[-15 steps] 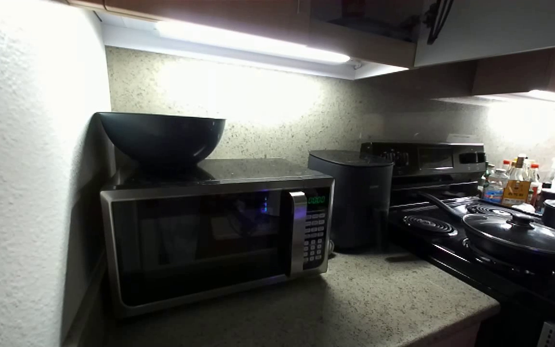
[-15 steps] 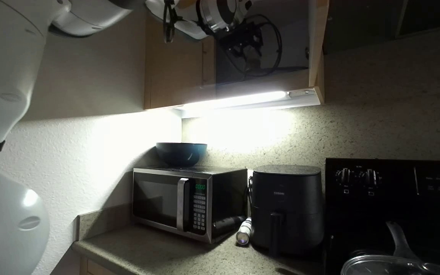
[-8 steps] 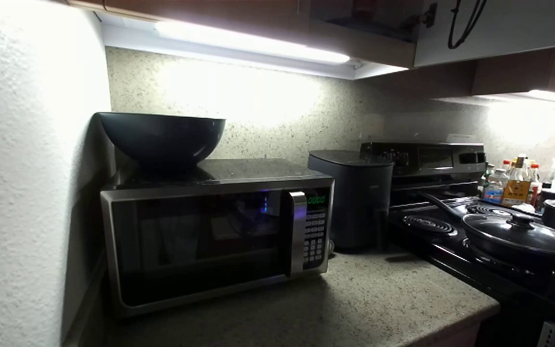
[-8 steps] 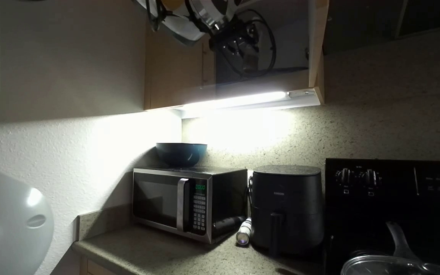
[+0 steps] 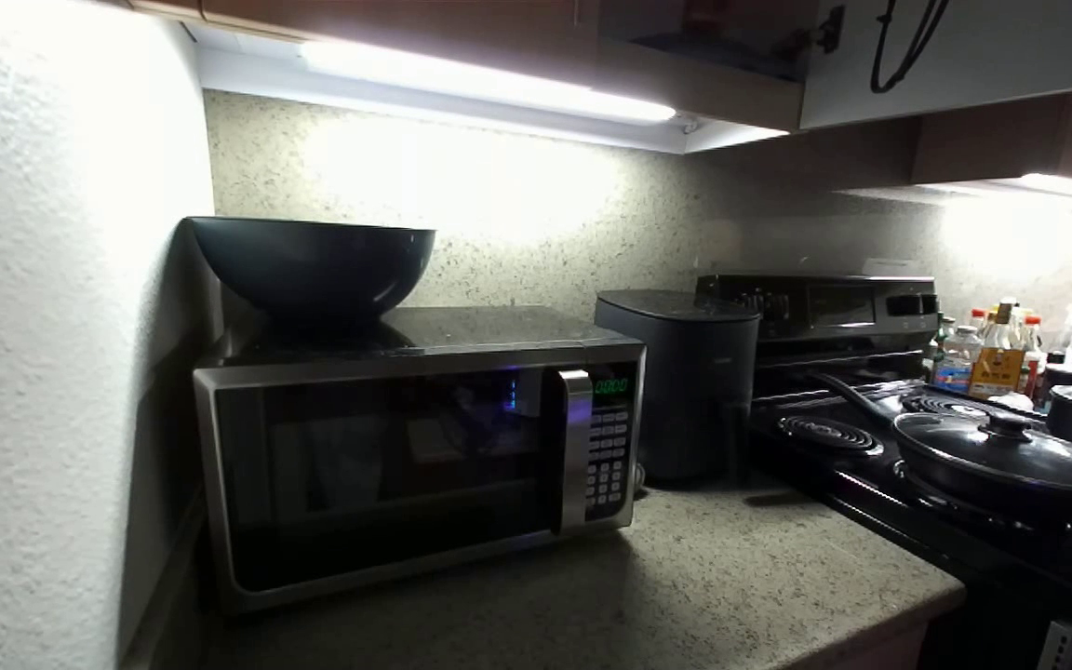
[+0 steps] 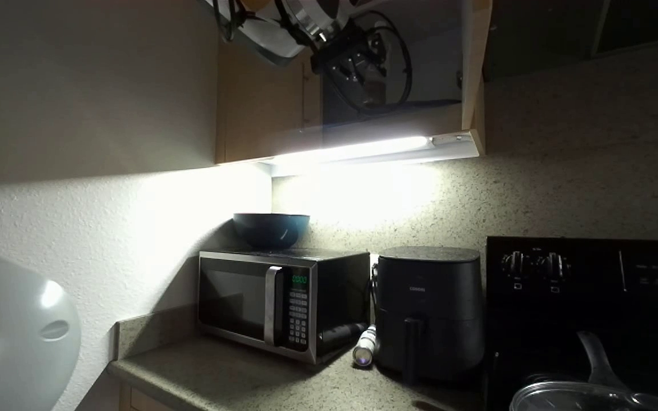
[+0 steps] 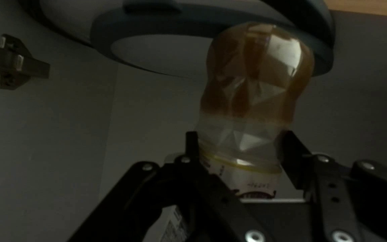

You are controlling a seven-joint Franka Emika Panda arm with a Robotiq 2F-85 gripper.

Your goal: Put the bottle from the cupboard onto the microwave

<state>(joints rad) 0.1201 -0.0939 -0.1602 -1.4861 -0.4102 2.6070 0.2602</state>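
The small amber-brown bottle (image 7: 257, 74) with a clear, paler end and a label fills the middle of the wrist view. My gripper (image 7: 240, 144) has a finger against each side of the pale part and is shut on it. In an exterior view the gripper (image 6: 363, 69) and the bottle (image 6: 374, 90) show dimly inside the open wooden cupboard (image 6: 263, 108), low above its floor. I cannot tell whether the bottle touches anything below. The microwave (image 5: 387, 465) stands on the counter under the cupboard; it also shows in an exterior view (image 6: 235, 291).
A dark bowl (image 5: 313, 265) stands on the left of the microwave's top. A black air fryer (image 6: 429, 302) stands right of it, a pale cylinder (image 6: 365, 345) between. The cupboard door (image 6: 473, 63) stands open. A dark-rimmed object (image 7: 160, 20) lies beside the bottle.
The arm has shifted and the gripper has moved slightly with the bottle, which is at about the same height. The cable loop by the door has moved right and lower.
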